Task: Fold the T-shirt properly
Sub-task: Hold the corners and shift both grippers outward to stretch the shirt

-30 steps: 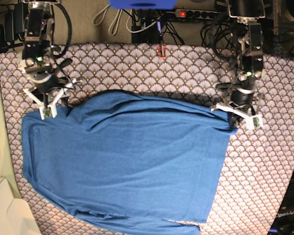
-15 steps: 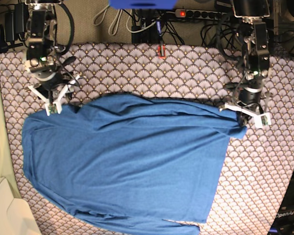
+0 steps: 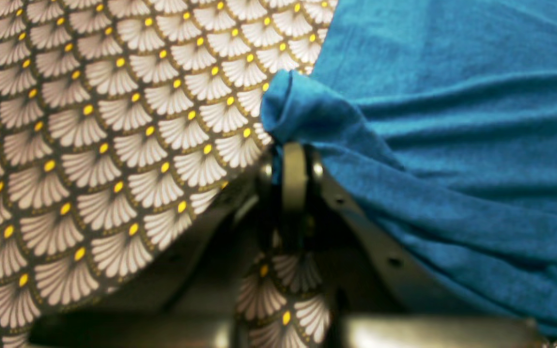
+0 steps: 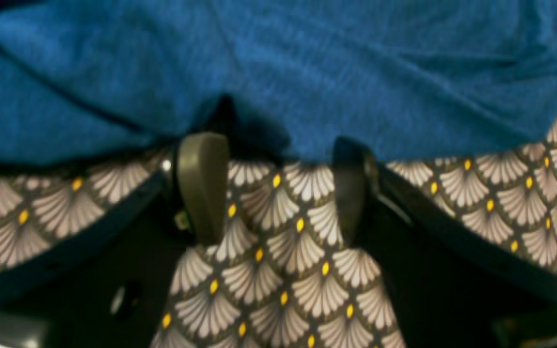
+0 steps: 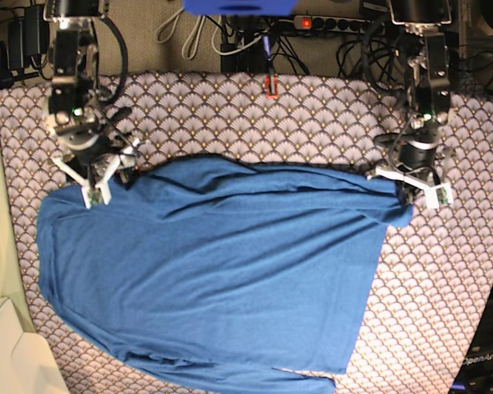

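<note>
One scallop-patterned cloth (image 5: 312, 123) under T-shirt (image 5: 214, 279)

Only one text shows: faint white lettering on a dark object (image 5: 482, 361) at the base view's lower right corner, which seems to read "OpenArm", though it is small and cut off. The shirt (image 5: 214, 279) carries no print.
</note>
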`<control>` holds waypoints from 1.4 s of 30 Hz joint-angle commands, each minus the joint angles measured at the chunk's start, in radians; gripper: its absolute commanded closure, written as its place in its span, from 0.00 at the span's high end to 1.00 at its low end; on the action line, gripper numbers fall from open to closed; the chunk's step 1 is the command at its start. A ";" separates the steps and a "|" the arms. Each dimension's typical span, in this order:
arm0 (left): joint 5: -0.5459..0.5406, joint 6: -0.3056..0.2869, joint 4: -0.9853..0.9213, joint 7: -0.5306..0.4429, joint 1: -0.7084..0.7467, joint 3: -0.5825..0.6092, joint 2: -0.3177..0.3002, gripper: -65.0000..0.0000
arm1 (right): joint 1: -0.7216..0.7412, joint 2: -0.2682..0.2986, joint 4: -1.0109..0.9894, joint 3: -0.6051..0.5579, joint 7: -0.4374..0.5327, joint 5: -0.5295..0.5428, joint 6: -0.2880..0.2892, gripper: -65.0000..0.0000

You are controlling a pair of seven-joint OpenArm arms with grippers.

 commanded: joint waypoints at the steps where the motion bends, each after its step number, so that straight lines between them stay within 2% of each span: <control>1: -0.002 -0.003 0.016 -0.025 -0.007 -0.004 -0.002 0.00 | 0.019 0.016 0.003 0.004 0.018 0.004 0.001 0.54; 5: 0.001 -0.003 0.016 -0.025 -0.005 -0.004 0.009 0.00 | 0.035 0.019 -0.045 0.004 0.026 0.004 0.001 0.54; 20: 0.002 -0.004 0.016 -0.025 -0.007 -0.004 0.012 0.00 | 0.051 0.021 -0.174 0.002 0.204 0.004 0.001 0.54; 23: 0.002 -0.004 0.016 -0.025 -0.009 -0.004 0.012 0.00 | 0.051 0.033 -0.189 0.002 0.230 0.004 0.001 0.43; 28: 0.004 -0.004 0.016 -0.025 -0.009 -0.004 0.010 0.00 | 0.063 0.064 -0.215 0.002 0.225 0.004 0.001 0.00; 34: 0.004 -0.004 0.016 -0.025 -0.005 -0.004 0.003 0.00 | 0.062 0.111 -0.209 0.008 0.227 0.004 0.001 0.00; 42: 0.004 -0.004 0.027 -0.025 0.014 -0.007 0.003 0.00 | -0.009 0.128 -0.066 0.008 0.225 0.004 0.001 0.00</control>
